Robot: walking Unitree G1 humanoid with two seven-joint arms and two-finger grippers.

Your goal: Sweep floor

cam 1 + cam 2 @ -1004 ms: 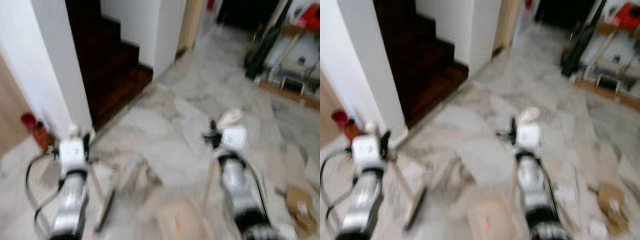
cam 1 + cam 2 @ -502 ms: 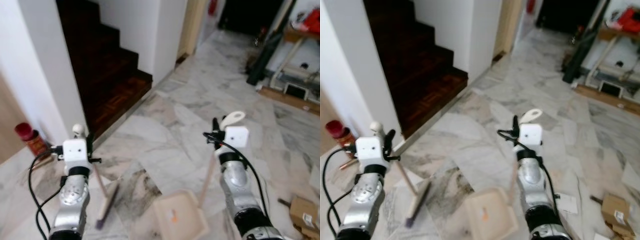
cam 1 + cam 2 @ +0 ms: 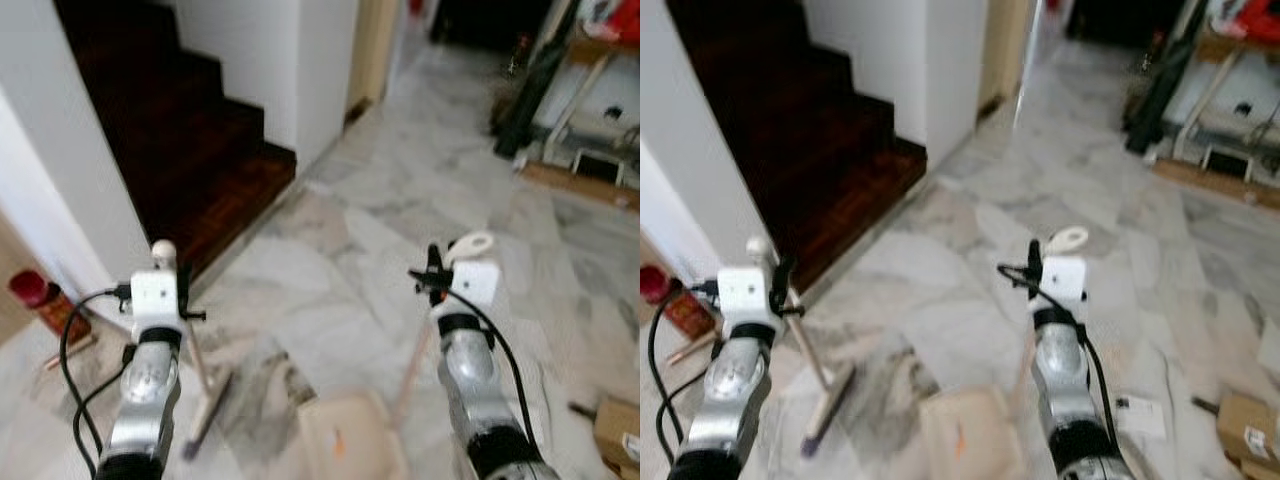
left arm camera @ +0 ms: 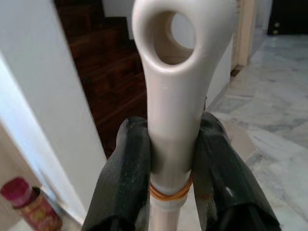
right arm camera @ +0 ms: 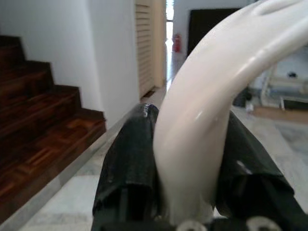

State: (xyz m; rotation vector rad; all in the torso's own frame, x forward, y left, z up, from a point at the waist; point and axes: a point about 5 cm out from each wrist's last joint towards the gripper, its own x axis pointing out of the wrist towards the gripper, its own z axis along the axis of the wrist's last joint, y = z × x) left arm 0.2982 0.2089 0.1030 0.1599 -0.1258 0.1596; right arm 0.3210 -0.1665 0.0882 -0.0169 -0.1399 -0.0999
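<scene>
Broom (image 3: 205,400) and dustpan (image 3: 350,445) are both in hand, one per arm, which suits a sweep-and-collect job on this marble floor (image 3: 400,200). The left tool (image 4: 171,159) is clamped on the broom's cream handle just below its looped end, both black fingers (image 4: 126,163) pressing the shaft from either side; gripping that high lets the wooden stick slant down and away so the bristle head rests on the floor ahead of the robot's left side. The right tool (image 5: 185,159) is closed on the curved white top of the dustpan's long handle (image 3: 470,245), so the pan itself sits low on the floor between the two arms, just beside the broom head. Holding both at the top end keeps the arms raised at a comfortable height while the working ends reach the ground.

Broom head and pan mouth lie near one another on a darker, streaked patch of tile, apparently so debris can be pushed straight into the pan. Dark wooden stairs (image 3: 190,150) rise ahead on the left beside a white wall, with a red can (image 3: 35,295) on the floor by its base. A cardboard box (image 3: 1245,425) and a slip of paper (image 3: 1138,415) lie on the floor to the right. Judging by these, the sweeping is under way, not finished.
</scene>
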